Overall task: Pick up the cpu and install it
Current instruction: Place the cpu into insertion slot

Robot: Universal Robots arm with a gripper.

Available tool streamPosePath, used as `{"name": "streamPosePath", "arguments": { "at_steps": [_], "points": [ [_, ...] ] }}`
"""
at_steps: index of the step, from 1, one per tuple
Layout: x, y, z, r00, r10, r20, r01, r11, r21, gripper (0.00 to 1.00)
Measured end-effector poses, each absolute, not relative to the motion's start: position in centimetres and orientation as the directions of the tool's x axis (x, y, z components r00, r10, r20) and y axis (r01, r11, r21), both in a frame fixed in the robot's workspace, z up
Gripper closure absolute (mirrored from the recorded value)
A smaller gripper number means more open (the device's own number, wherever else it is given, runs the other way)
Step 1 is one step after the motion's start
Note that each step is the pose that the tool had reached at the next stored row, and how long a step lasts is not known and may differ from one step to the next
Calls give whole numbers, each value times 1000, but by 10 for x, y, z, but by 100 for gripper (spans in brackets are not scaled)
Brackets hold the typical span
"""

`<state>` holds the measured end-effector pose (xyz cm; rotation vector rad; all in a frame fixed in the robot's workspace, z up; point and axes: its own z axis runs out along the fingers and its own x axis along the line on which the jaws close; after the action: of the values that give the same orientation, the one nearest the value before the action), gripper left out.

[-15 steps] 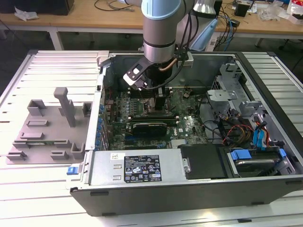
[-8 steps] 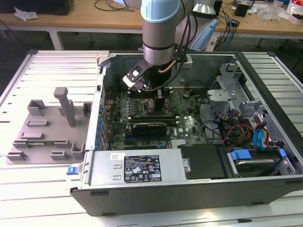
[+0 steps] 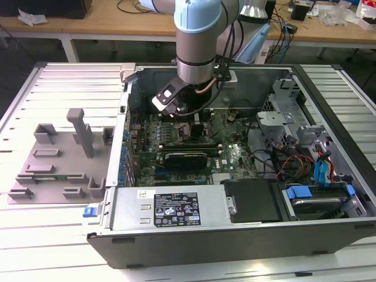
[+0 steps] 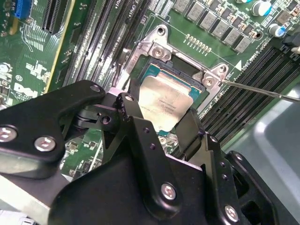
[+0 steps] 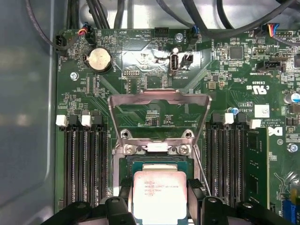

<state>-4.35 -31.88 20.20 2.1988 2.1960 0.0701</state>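
Observation:
The cpu (image 5: 159,193) (image 4: 165,99) is a flat square chip with a shiny silver top. It sits level over the open black socket (image 5: 154,161) (image 4: 178,65) on the green motherboard. My gripper (image 5: 159,199) (image 4: 159,117) is shut on the cpu, one black finger (image 4: 129,110) pressed against each of two opposite edges. Whether the chip rests in the socket or hangs just above it, I cannot tell. The socket's metal bracket (image 5: 159,101) stands swung open. In the exterior view the gripper (image 3: 191,114) reaches down into the open computer case.
Memory slots (image 5: 86,164) (image 5: 229,159) flank the socket. A thin metal lever (image 4: 262,89) sticks out beside it. A grey plastic tray (image 3: 59,158) with upright blocks lies at the exterior view's left. The power supply (image 3: 170,208) and drive bays with cables (image 3: 317,176) line the case.

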Motion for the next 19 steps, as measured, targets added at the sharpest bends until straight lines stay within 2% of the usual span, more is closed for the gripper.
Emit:
{"name": "streamPosePath", "arguments": {
  "at_steps": [19],
  "points": [
    [-43,-317,196,-3,1000,7,998,2,55,45]
  ]
}}
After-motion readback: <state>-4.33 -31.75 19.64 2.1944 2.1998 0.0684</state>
